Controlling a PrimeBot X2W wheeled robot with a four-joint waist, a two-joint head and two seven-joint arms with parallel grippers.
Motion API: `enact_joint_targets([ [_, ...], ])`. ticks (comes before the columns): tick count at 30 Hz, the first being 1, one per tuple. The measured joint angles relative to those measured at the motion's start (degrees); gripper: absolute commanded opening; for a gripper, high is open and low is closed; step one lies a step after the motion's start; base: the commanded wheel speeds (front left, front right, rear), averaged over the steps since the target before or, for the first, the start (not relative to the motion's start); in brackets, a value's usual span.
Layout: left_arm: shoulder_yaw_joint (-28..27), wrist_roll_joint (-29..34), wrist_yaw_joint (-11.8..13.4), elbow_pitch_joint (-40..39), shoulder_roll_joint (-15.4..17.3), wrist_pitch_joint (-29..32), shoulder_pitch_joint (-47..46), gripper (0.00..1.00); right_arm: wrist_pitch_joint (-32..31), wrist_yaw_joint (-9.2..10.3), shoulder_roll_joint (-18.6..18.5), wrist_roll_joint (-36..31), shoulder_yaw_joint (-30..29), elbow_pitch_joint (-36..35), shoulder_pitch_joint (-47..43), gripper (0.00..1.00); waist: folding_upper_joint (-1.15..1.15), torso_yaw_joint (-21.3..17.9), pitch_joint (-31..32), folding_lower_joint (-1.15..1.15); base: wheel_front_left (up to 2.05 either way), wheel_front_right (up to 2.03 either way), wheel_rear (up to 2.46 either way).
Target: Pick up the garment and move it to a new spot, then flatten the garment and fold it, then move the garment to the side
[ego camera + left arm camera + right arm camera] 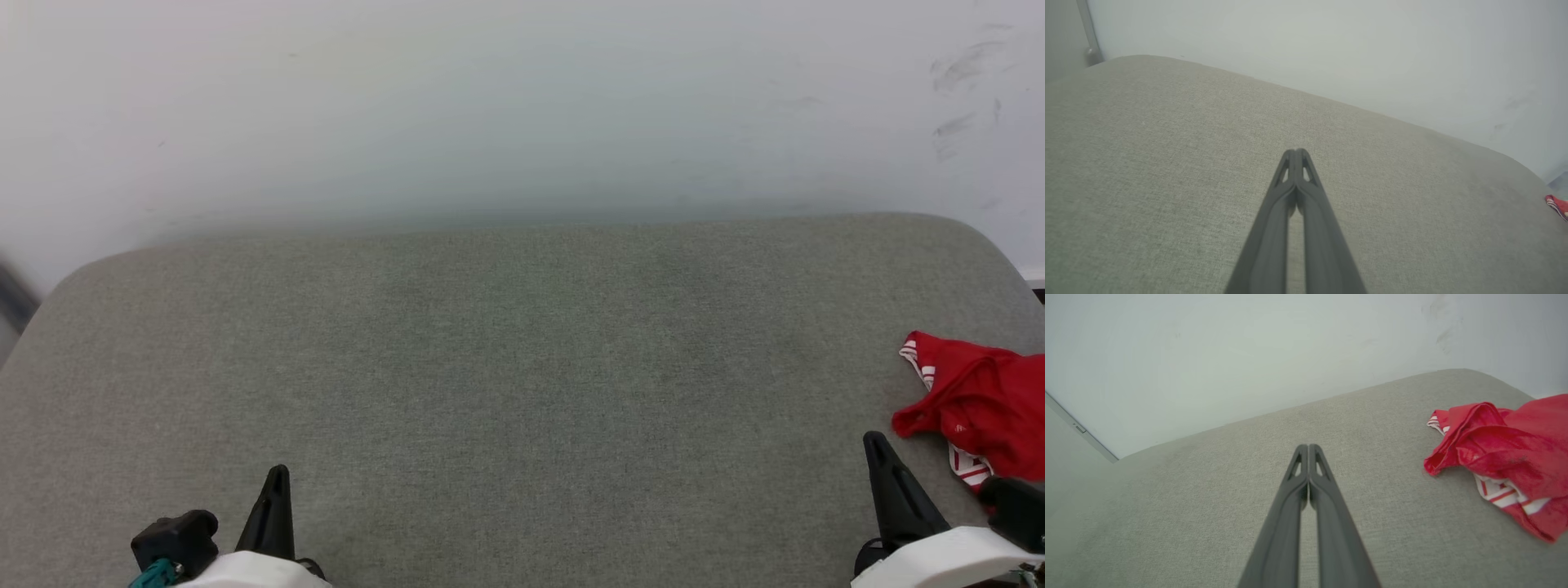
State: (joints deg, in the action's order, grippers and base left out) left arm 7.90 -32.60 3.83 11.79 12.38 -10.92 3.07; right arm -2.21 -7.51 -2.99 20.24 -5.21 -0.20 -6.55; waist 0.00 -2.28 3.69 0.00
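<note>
Red garment (980,404) lies crumpled at the right edge of the grey cushion (522,367), just beside the right gripper (1308,448). Left gripper (1295,152) is well apart from it. Both grippers' fingers are pressed together, holding nothing.

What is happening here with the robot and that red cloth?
Nothing is being handled yet. The garment lies crumpled at the right edge of the grey padded surface, near the right gripper but not touching it. The left gripper is over bare fabric. Both grippers are shut and hold nothing, so the pick-up has not yet begun.
</note>
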Motion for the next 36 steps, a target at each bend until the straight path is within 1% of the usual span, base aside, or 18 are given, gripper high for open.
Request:
enact_joint_targets([
  [16, -3.3, -13.7, -2.5, 0.5, -2.1, 3.9, -2.2, 0.00, -0.9, 0.00, 0.0, 16.6, -0.2, 3.2, 2.7, 0.00, 0.00, 0.3, -0.6, 0.00, 0.00, 0.00, 0.00],
  [36, -6.5, -26.9, -4.9, 1.0, -4.2, 7.8, -3.9, 0.00, -1.9, 0.01, 0.1, 32.4, -0.5, 6.3, 5.4, 0.00, 0.00, 0.8, -1.3, 0.00, 0.00, 0.00, 0.00],
])
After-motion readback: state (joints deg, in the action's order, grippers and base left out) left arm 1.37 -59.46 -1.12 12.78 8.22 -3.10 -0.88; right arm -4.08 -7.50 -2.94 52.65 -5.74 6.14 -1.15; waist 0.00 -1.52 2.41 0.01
